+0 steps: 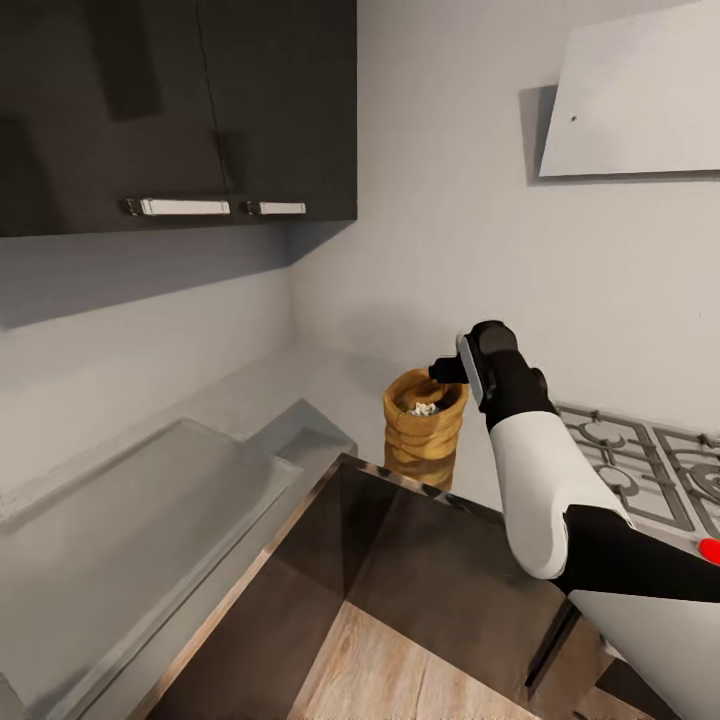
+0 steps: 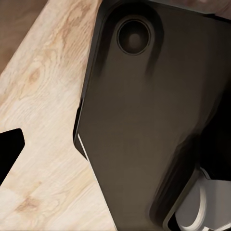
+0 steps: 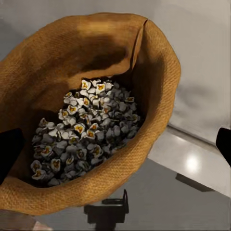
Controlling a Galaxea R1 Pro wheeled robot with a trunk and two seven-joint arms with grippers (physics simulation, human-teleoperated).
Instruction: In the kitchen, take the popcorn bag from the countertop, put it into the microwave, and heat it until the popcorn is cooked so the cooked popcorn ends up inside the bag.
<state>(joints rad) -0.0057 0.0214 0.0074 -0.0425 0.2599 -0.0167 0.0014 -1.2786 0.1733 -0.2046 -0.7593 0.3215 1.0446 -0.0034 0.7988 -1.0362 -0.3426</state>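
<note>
The popcorn bag (image 1: 424, 428) stands upright on the countertop (image 1: 250, 400), its long axis vertical and its rolled mouth facing up, near the corner where the two pale walls meet and just left of the steel gas hob (image 1: 640, 460). From the head camera only a small pale patch shows inside its rim; the right wrist camera looks straight down into the bag (image 3: 91, 62) and shows the popcorn (image 3: 84, 132) as a heap of small grey-white pieces with yellowish centres filling the bottom. The right gripper (image 1: 447, 372) hangs right at the bag's rim on its hob side, at the end of the white-and-black right arm (image 1: 540, 470). In the right wrist view dark fingertips (image 3: 9, 154) sit at both edges, well apart with the sack between them, so the claw is wide and grips nothing. The left wrist view shows light wood floor (image 2: 43, 96) and a dark part of the robot's body (image 2: 144, 120); the left claw's state I cannot tell. Dark wall cabinets (image 1: 180, 110) hang above, and a white slab hood (image 1: 640, 95) sits over the hob.
</note>
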